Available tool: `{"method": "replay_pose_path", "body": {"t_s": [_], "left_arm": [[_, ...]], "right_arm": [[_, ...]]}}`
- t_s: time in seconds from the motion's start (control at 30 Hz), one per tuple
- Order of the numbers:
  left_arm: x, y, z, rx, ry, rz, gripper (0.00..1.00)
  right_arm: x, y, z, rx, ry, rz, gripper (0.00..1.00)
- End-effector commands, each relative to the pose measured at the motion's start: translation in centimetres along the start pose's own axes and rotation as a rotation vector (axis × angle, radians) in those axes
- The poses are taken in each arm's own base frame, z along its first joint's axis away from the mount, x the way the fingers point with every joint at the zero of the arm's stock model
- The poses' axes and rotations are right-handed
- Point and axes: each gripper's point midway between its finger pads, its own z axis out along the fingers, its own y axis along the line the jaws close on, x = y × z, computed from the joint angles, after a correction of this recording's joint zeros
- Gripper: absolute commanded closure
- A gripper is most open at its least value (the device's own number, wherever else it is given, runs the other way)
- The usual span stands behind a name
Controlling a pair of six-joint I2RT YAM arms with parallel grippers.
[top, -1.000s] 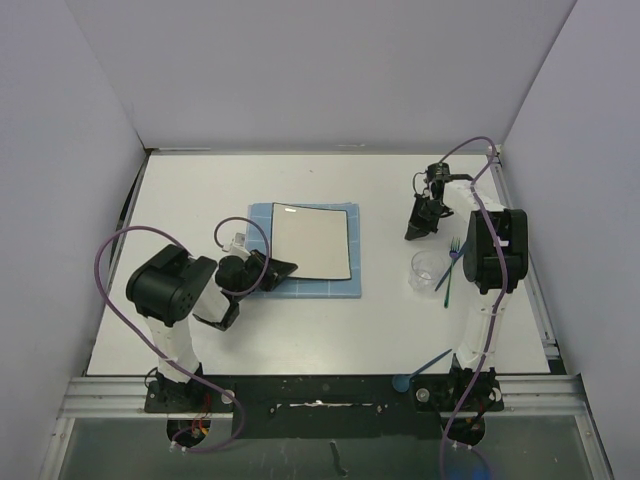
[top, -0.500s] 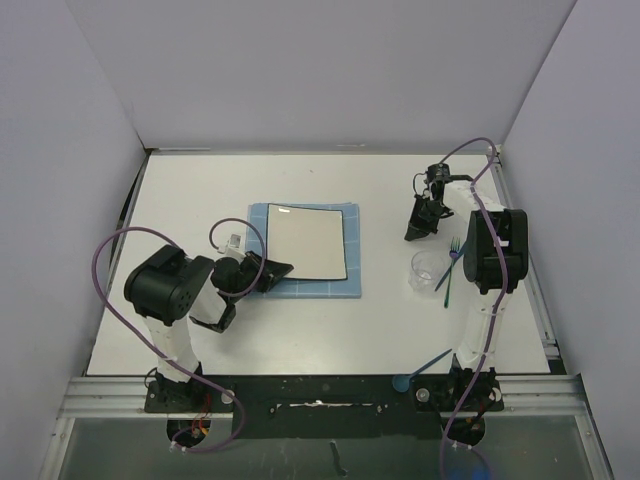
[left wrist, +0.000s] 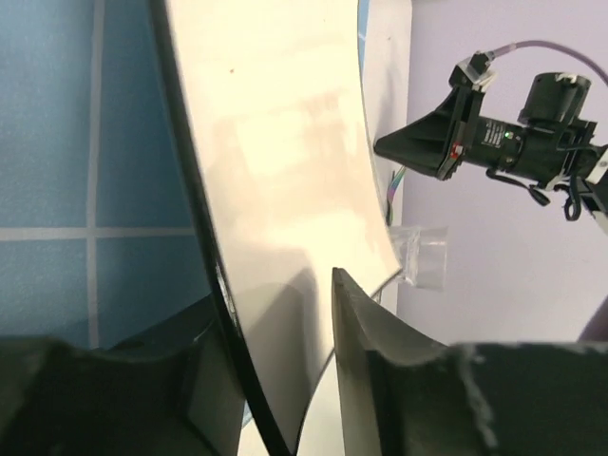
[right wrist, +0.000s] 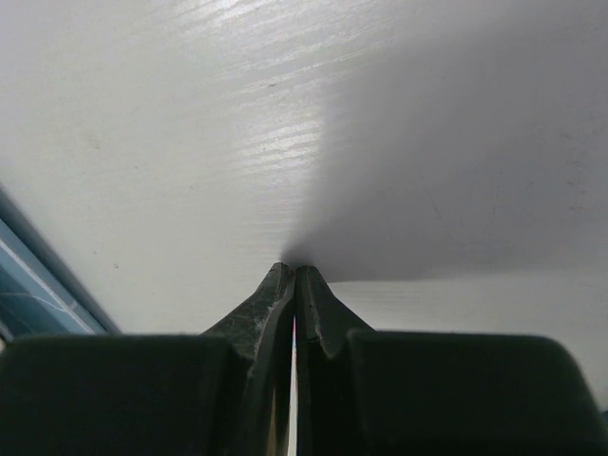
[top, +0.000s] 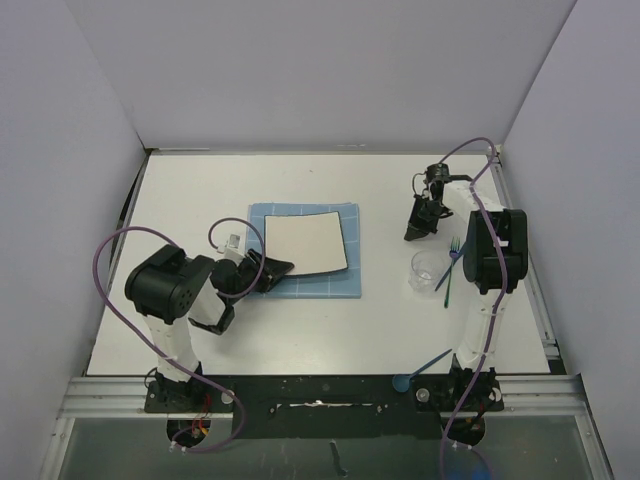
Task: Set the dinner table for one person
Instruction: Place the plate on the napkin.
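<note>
One dinner table (top: pixel 200 190): spread under the placemat and out past it on every side. It is judged heavy, stiff and fixed, so it is worked upon rather than gripped. Things are likely to slide on its smooth matte top.
Placemat (top: pixel 300 288): blue, gridded, laid flat at mid-table. It is judged thin and limp.
Plate (top: pixel 305 243): square, white and dark-rimmed, set on the placemat and turned slightly askew to it. It is judged rigid, thin, glossy and breakable. Hold can be taken only at the rim, and the near left edge is the part within reach.
Left gripper (top: pixel 283 267): at the placemat's near left corner. The jaws are parted and the plate's rim is loosely straddled; a gap is seen on one side and nothing is clamped.
Right gripper (top: pixel 413 234): well right of the placemat, toward its far side. The jaws are pressed together and nothing is held.
Cup (top: pixel 426 270): clear, just right of the placemat. It is judged light and easily tipped.
Fork (top: pixel 450 272): thin and dark, right of the placemat, past the cup.
</note>
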Motion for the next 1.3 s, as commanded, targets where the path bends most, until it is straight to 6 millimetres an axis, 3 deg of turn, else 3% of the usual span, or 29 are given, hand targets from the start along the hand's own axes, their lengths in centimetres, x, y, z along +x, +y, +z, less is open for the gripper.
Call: {"method": "replay_pose_path", "body": {"t_s": [0.0,0.17,0.37,0.63,0.9,1.27], "left_arm": [[-1.6,-5.1,-0.6,0.203,-0.061,0.098,0.65],[-2.4,-5.3,-1.3,0.199,-0.091,0.113,0.51],[-3.1,-5.9,-2.4,0.202,-0.113,0.116,0.50],[-4.5,-9.0,-3.4,0.226,-0.125,0.143,0.50],[-4.6,-10.5,-4.8,0.174,-0.128,0.203,0.50],[-3.3,-8.3,-4.4,0.112,-0.097,0.191,0.52]], "right_arm": [[-0.5,0.7,-1.0,0.003,-0.046,-0.029,1.00],[-0.5,0.8,-1.2,0.005,-0.048,-0.034,1.00],[-0.4,1.3,-1.6,0.003,-0.053,-0.039,1.00],[-0.5,2.2,-2.6,-0.002,-0.068,-0.051,1.00],[0.2,2.8,-2.6,-0.006,-0.066,-0.060,1.00],[1.0,2.7,-2.2,-0.007,-0.055,-0.065,1.00]]}}
